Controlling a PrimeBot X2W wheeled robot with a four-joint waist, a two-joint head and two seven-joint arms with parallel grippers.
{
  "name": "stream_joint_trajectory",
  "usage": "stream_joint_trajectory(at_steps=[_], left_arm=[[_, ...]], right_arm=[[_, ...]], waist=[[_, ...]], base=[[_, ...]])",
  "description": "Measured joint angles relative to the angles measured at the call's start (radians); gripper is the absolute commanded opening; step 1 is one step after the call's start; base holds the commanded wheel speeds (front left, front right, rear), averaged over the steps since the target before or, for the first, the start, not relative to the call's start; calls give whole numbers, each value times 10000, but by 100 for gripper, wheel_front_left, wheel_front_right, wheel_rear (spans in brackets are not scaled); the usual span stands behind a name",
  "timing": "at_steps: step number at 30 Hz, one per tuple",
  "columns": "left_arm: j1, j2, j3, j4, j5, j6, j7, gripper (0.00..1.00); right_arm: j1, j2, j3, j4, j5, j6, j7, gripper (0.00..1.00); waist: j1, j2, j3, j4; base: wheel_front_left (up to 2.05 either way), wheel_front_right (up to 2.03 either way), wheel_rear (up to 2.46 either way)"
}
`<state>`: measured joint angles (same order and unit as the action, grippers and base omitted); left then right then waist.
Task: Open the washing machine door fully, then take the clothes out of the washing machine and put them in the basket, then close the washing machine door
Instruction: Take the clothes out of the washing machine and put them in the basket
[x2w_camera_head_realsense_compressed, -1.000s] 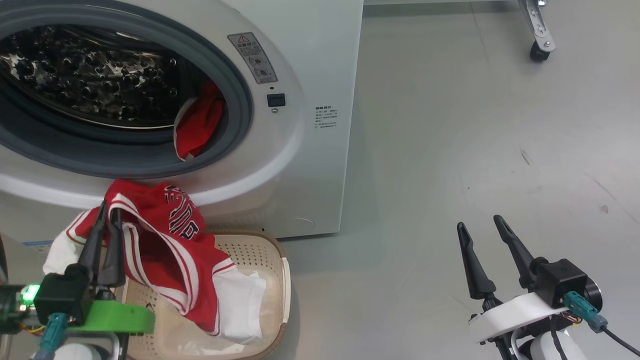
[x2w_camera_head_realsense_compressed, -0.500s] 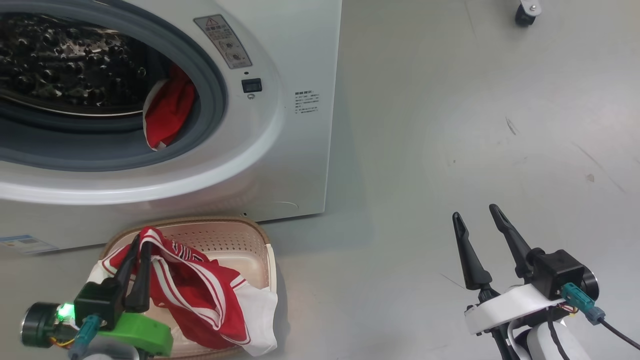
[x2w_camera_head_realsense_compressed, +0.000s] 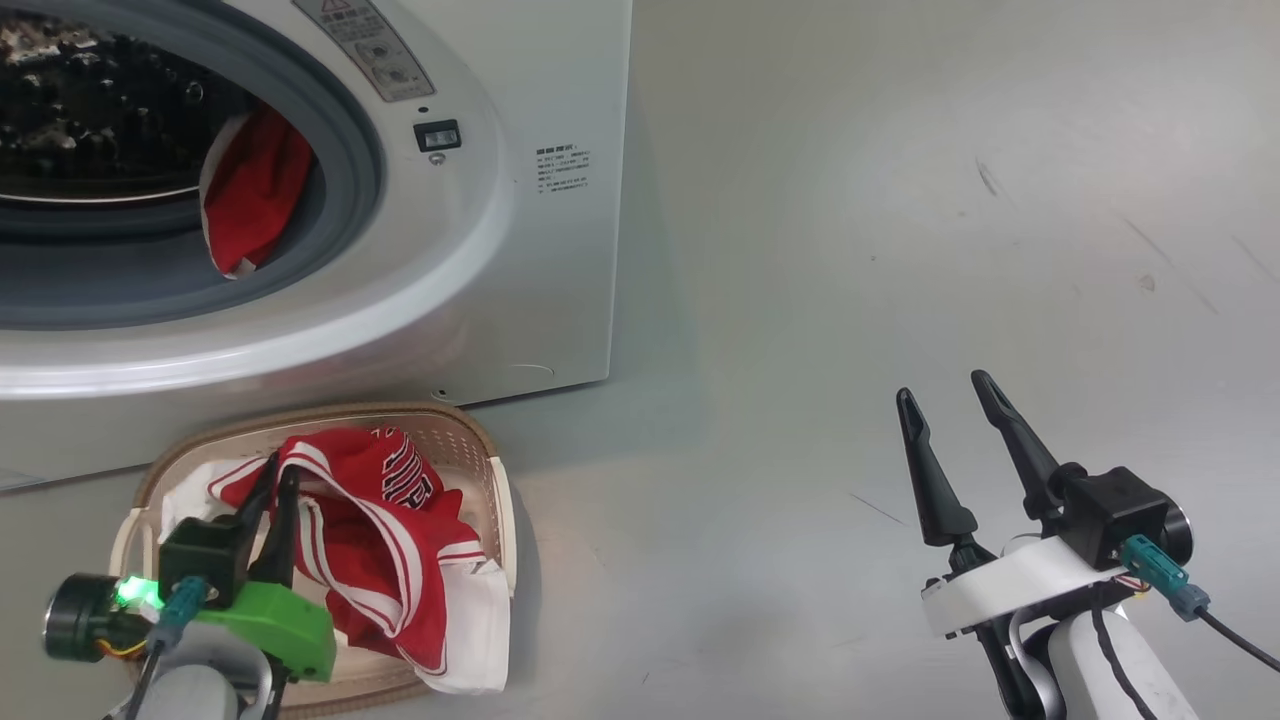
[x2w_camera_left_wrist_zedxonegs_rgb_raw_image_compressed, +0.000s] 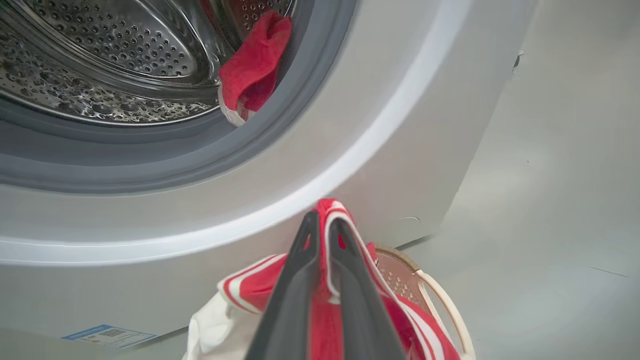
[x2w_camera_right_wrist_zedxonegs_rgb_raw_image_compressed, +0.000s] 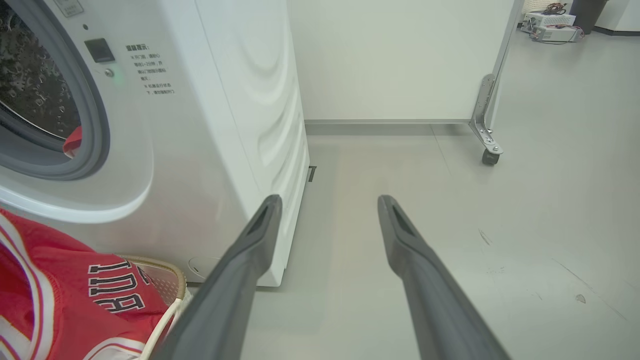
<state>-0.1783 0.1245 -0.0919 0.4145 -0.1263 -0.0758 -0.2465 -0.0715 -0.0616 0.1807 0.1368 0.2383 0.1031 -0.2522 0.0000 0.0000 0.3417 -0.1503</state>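
Head view: scuffed grey floor (x2w_camera_head_realsense_compressed: 850, 250), left jaws clenched on red clothes (x2w_camera_head_realsense_compressed: 385, 540) in basket (x2w_camera_head_realsense_compressed: 455, 448), right jaws parted, empty.

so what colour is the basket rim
Brown, woven-look, on the cream basket; head view shows it best.

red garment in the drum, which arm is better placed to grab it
Probably left, once it is free: the left gripper is much nearer the drum, and the red garment hangs at the opening's right edge. The left gripper is shut on the jersey over the basket.
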Motion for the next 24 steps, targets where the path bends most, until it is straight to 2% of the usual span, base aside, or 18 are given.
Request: stream_joint_trajectory(at_steps=[12,21,24], left_arm=[[-712,150,851,2192,-602,198,543,0],[-1303,265,963,3480,-752,278,907,0],[-1401,291,1095,3814,-755,462,853,0]], right_arm=[[-152,0,-63,-96,-113,0,0,100],[-303,-4,-54,-127,-240,2,0,100],[-329,-6,-54,-127,-309,2,0,100]], waist=[[0,0,578,-339],[0,0,986,-455],[0,0,1088,-488]], base=[[0,0,0],[0,0,0],[0,0,0]])
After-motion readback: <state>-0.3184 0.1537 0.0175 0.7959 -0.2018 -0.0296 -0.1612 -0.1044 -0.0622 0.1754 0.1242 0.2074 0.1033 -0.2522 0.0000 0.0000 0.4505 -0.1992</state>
